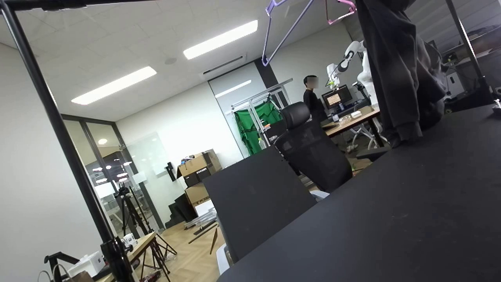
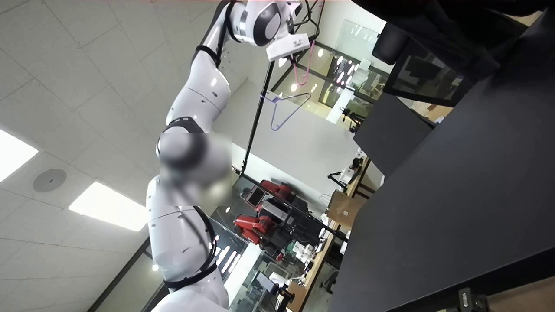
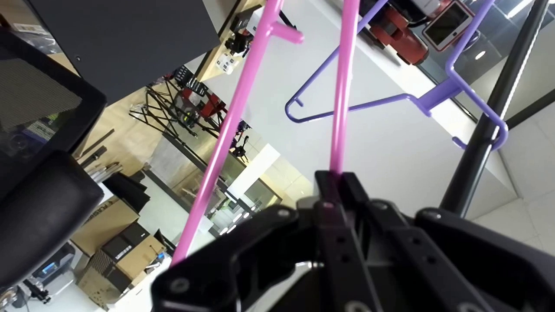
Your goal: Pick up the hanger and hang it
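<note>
The thin pink hanger shows in the wrist view (image 3: 342,86). My gripper (image 3: 336,177) is shut on one of its bars; a second pink bar with a small stub runs to the left. The hanger's hook is not in view there. In both exterior views part of the pink hanger (image 1: 341,17) (image 2: 309,63) shows high up; in one its upper part is hidden behind the white hand of the arm. A black rail (image 3: 477,151) runs at the right of the wrist view, apart from the pink hanger; it also shows in an exterior view (image 2: 258,117).
A purple hanger (image 3: 438,95) hangs by its hook on the rail, partly behind the pink bar; both exterior views show it (image 1: 289,33) (image 2: 277,100). A black post (image 1: 62,129) stands beside the black table (image 1: 391,219). A person in dark clothes (image 1: 399,70) is far back in the room.
</note>
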Robot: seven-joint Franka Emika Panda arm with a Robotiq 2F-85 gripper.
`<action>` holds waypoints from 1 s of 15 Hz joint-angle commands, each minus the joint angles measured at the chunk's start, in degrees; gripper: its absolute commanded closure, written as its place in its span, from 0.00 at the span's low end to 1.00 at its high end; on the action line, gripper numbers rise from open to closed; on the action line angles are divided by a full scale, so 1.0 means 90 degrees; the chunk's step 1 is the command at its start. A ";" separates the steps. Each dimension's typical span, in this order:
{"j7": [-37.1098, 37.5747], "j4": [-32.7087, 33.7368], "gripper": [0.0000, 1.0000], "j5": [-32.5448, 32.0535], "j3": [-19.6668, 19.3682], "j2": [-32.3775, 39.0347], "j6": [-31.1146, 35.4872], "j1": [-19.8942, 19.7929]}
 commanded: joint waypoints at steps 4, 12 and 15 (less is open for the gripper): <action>0.0529 0.0439 0.39 -0.0411 -0.0152 -0.0118 -0.0066 0.0065; 0.0564 0.0255 0.00 -0.1680 -0.0731 -0.1335 -0.0010 0.0231; 0.0343 0.0339 0.00 -0.1670 -0.0666 -0.1324 -0.0050 0.0133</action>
